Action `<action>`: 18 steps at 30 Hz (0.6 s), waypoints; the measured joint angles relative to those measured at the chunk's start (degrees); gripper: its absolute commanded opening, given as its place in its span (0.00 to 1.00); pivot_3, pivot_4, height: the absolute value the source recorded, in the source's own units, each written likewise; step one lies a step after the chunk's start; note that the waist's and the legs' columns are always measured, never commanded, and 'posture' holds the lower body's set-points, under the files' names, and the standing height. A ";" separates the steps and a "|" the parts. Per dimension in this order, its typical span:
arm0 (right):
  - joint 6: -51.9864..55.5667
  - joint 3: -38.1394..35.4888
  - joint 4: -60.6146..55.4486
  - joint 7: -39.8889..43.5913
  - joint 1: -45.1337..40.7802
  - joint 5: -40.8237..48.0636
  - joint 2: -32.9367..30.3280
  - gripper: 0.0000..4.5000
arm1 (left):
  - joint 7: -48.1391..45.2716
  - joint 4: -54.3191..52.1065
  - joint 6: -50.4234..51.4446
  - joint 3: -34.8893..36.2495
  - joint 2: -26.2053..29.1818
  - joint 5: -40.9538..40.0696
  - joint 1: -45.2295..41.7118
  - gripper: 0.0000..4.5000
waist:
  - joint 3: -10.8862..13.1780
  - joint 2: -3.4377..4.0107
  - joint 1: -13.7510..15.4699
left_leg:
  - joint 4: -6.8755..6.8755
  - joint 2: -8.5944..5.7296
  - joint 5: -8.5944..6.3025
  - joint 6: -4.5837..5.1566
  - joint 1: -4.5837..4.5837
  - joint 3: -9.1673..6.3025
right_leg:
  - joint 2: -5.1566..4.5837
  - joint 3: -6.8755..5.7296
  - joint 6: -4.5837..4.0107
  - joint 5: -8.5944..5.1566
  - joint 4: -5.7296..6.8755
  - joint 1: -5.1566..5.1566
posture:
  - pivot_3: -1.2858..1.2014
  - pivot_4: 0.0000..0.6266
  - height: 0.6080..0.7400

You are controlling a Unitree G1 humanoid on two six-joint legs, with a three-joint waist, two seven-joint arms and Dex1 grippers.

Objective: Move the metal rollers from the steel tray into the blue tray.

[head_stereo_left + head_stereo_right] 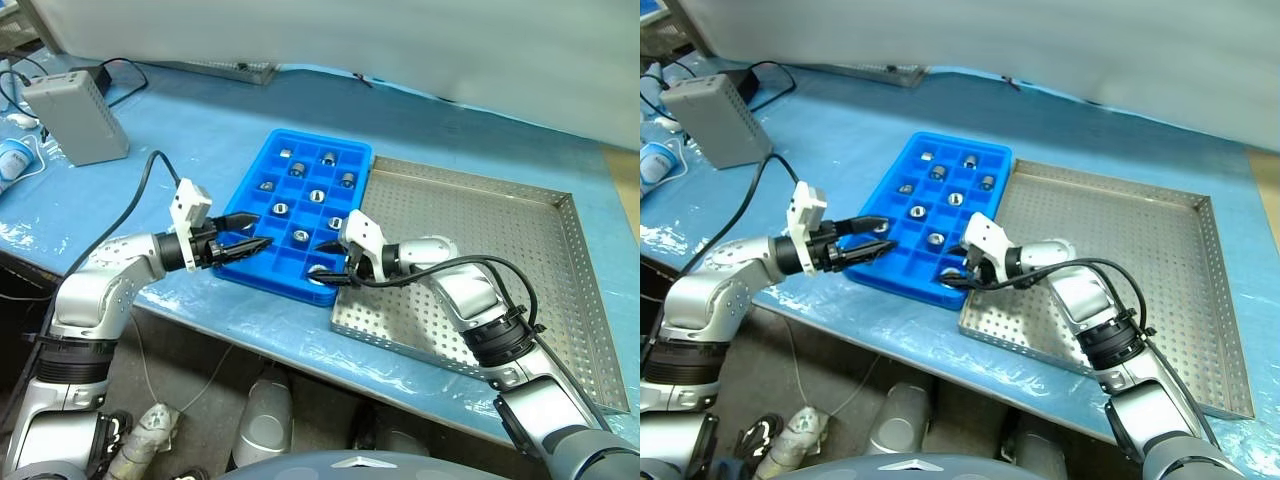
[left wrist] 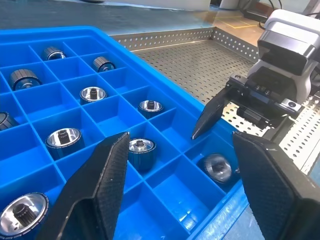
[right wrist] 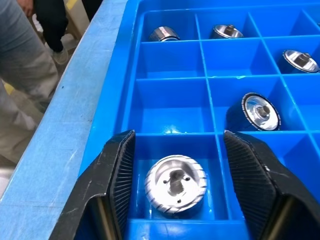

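Roller [image 3: 175, 185] between parted, seemingly level right claw [image 3: 175, 200] fingers

**A blue-covered bench in a workshop**

The bench [image 1: 230, 130] is covered with a light blue sheet, a little wrinkled and shiny near its front edge. At 10 o'clock on it stands a grey box [image 1: 75, 115] with a black cable [image 1: 125, 75] that curls away from it. At 9 o'clock, at the edge, there is a small white and blue container [image 1: 12, 162]. Along the far side, at 12 o'clock, runs a large pale panel [image 1: 400, 45]. Under the front edge the floor [image 1: 190, 370] is dark grey. In the right wrist view a person's grey trouser legs show beside the bench.
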 measured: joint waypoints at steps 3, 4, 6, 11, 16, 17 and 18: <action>0.34 -1.57 -0.40 -1.56 0.18 0.05 -0.29 0.65 | -0.79 1.69 -0.70 -0.55 -0.73 0.61 -1.48 0.77 | 0.00 0.00 -0.10 | 0.00 -0.01 0.00 0.00 -0.01 0.00 | 0.00 -0.01 0.00 0.00 -0.01 0.01 | 0.65 0.24 1.00; 0.41 -2.68 -0.75 -2.35 0.20 0.10 -0.35 0.65 | -1.05 2.34 -0.90 -1.02 -1.07 0.78 -1.98 0.77 | 0.00 0.00 -0.18 | 0.01 -0.01 0.00 0.00 -0.01 0.00 | 0.00 -0.01 0.01 0.00 -0.01 0.02 | 0.64 0.24 1.00; 0.85 -5.98 -2.23 -4.70 0.44 0.60 -0.46 0.65 | -1.88 4.35 -1.86 -2.24 -2.34 1.42 -3.80 0.77 | 0.00 0.00 -0.47 | 0.02 -0.01 0.00 0.00 -0.01 0.00 | 0.00 -0.01 0.01 0.01 -0.03 0.05 | 0.62 0.24 1.00; 1.68 -16.03 -7.45 -13.18 3.68 0.95 -1.60 0.65 | -4.09 12.39 -6.12 -5.94 -7.55 4.23 -10.73 0.77 | -0.01 -0.01 -1.73 | 0.04 -0.04 0.01 -0.01 -0.02 0.03 | 0.00 -0.01 0.03 0.02 -0.09 0.08 | 0.59 0.24 1.00; 2.66 -22.17 -11.47 -20.28 10.96 -0.21 -3.15 0.65 | -5.34 22.92 -11.99 -8.36 -13.62 7.87 -16.67 0.77 | -0.02 -0.01 -4.55 | 0.03 -0.06 0.11 -0.17 -0.24 0.00 | 0.00 -0.09 0.10 0.09 -0.30 0.06 | 0.54 0.24 1.00; 2.83 -23.33 -12.30 -21.81 12.82 -0.51 -3.24 0.65 | -5.41 25.48 -13.40 -8.64 -14.99 8.76 -17.93 0.77 | -0.02 -0.01 -5.38 | 0.03 -0.07 0.10 -0.16 -0.31 0.00 | 0.00 -0.10 0.14 0.14 -0.39 0.05 | 0.54 0.24 1.00; 3.11 -24.79 -13.46 -23.61 14.89 -0.81 -3.26 0.65 | -5.65 28.52 -14.99 -8.99 -16.47 9.79 -19.42 0.77 | -0.02 -0.01 -6.14 | 0.04 -0.11 0.09 -0.13 -0.37 -0.01 | -0.01 -0.10 0.07 0.27 -0.46 0.02 | 0.53 0.24 1.00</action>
